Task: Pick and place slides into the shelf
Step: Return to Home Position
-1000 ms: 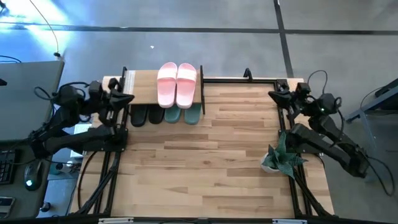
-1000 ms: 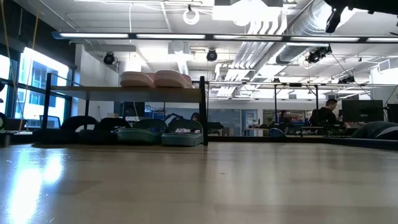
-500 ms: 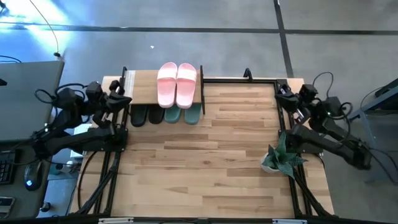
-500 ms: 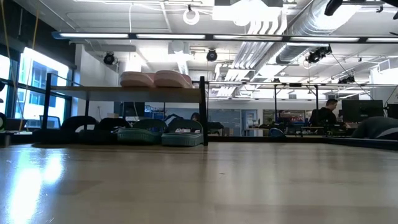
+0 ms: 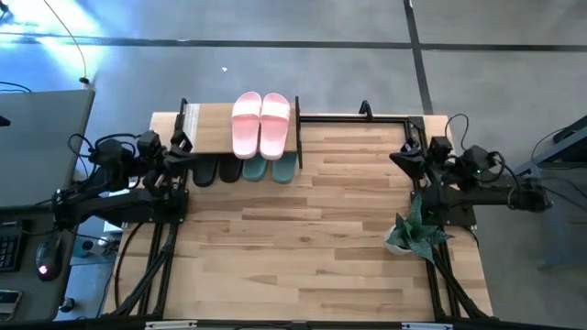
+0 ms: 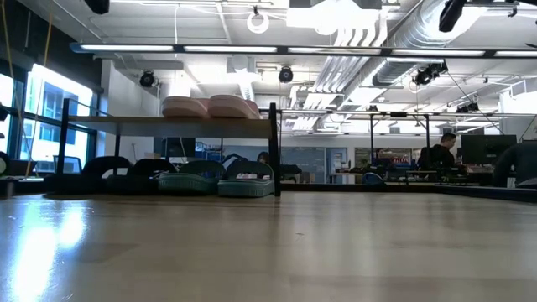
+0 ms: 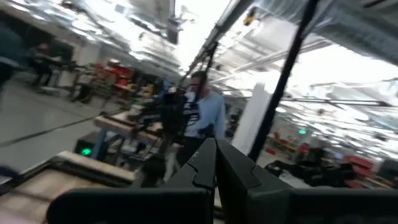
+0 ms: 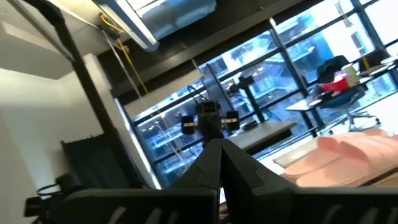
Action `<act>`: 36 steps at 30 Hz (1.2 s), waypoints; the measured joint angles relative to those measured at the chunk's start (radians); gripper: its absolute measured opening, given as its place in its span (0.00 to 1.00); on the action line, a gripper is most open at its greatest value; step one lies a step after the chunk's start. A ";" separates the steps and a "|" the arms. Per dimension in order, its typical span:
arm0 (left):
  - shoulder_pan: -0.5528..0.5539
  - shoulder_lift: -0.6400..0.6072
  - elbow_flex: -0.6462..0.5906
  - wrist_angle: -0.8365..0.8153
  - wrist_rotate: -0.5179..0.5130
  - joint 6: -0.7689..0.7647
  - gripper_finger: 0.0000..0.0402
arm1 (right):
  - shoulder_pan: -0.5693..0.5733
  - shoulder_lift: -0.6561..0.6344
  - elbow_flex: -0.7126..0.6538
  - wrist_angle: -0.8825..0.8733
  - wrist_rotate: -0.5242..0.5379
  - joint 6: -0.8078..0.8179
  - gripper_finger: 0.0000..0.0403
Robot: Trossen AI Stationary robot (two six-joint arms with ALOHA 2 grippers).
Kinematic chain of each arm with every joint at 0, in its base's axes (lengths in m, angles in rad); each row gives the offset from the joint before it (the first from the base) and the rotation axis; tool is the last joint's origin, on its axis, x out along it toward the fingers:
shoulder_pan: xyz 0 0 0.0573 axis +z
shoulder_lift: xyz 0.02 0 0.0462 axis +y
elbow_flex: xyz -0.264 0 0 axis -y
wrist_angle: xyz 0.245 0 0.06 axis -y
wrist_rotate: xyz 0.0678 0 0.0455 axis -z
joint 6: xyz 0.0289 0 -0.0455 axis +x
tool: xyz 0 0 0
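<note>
The shelf (image 5: pixel 213 126) stands at the table's far left; its wooden top board (image 6: pixel 168 121) carries the pale pink slides (image 5: pixel 261 124) (image 6: pixel 210 106). The black slides (image 5: pixel 215 169) and the sage green slides (image 5: pixel 271 168) lie on the lower level, seen under the board as black slides (image 6: pixel 126 170) and green slides (image 6: pixel 216 178). My left gripper (image 5: pixel 183 147) (image 7: pixel 216 163) hangs shut at the table's left edge beside the shelf, touching nothing. My right gripper (image 5: pixel 404 156) (image 8: pixel 221 162) is shut at the right edge, far from the shelf; pink slides (image 8: pixel 357 152) show past it.
A small potted plant (image 5: pixel 411 234) sits near the table's right edge, below the right arm. A black tube rail (image 5: pixel 353 117) runs along the far edge right of the shelf. A person (image 7: pixel 202 115) stands in the room beyond. Bare wooden tabletop (image 5: pixel 303 238) spreads across the middle and near side.
Both arms have drawn back and stayed at about the same height at their sides of the table. The left gripper shifted slightly toward the near edge beside the shelf; the right arm swung round, its gripper moving a little toward the near edge. The slides have not moved.
</note>
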 joint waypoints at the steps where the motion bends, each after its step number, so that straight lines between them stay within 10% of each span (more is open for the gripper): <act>1: -0.016 -0.015 -0.001 -0.029 -0.032 0.010 0.00 | 0.029 0.002 -0.001 0.001 0.036 -0.016 0.00; 11: -0.142 -0.135 -0.089 -0.033 -0.192 0.058 0.00 | 0.203 0.007 -0.199 0.303 0.211 -0.031 0.00; 36: -0.152 -0.157 -0.285 0.126 -0.202 -0.017 0.00 | 0.220 0.005 -0.331 0.424 0.224 0.058 0.00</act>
